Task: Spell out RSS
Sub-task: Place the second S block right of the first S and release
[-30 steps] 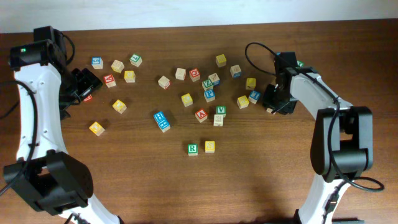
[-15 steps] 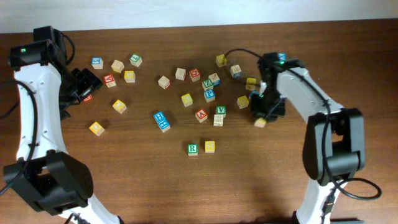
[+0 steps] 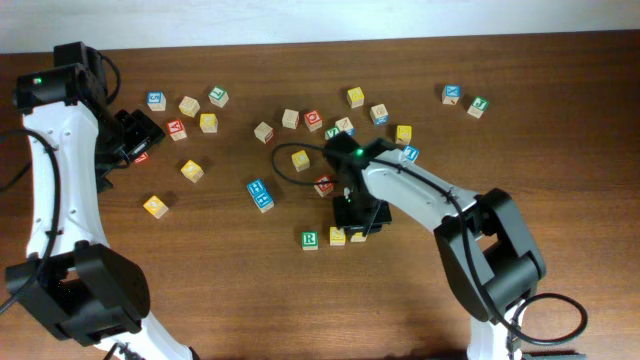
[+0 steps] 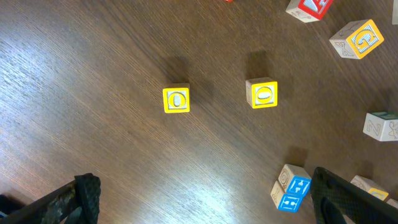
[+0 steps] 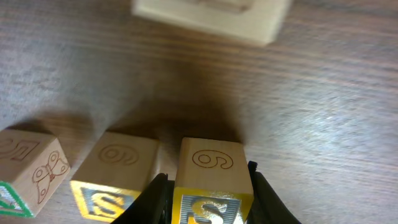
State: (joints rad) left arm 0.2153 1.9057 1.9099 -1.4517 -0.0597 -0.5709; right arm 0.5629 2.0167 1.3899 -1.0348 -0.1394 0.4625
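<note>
**Overhead view, lower centre.** My right tool (image 3: 360, 214) is clamped on a pale wooden cube with a yellow S face (image 5: 211, 183).

**Right wrist view.** My two dark fingers (image 5: 159, 194) press the cube's left and right sides. Its S face shows at the bottom edge of the frame, and a round engraved mark sits on its top. I cannot tell whether this cube rests on the dark brown wooden bench (image 3: 200, 290) or hangs just above it.

Immediately to its left stands a second yellow-faced wooden S cube (image 5: 115, 177), just beside the held one. I cannot tell whether the two touch. Further left, at the frame's edge, is a pale wooden cube with a green R (image 5: 28, 171), a clear gap away from the second cube. In the overhead view these cubes form a short row below the middle of the frame, with R at the left end. A blurred pale wooden block (image 5: 211, 15) fills the top of the wrist view.

**Overhead view, upper left.** My left tool (image 3: 135, 135) is poised above the bench, well apart from the row.

**Left wrist view.** Its fingers (image 4: 87, 196) appear in the lower corners, spread wide apart. Below them on the bench lie:
- a yellow-faced wooden cube (image 4: 176, 99);
- another yellow-framed cube (image 4: 262, 93) to its right;
- a pair of blue-faced cubes (image 4: 292, 190) near the right-hand finger.

Other lettered wooden cubes (image 3: 300, 160) are scattered across the upper half of the overhead frame.
</note>
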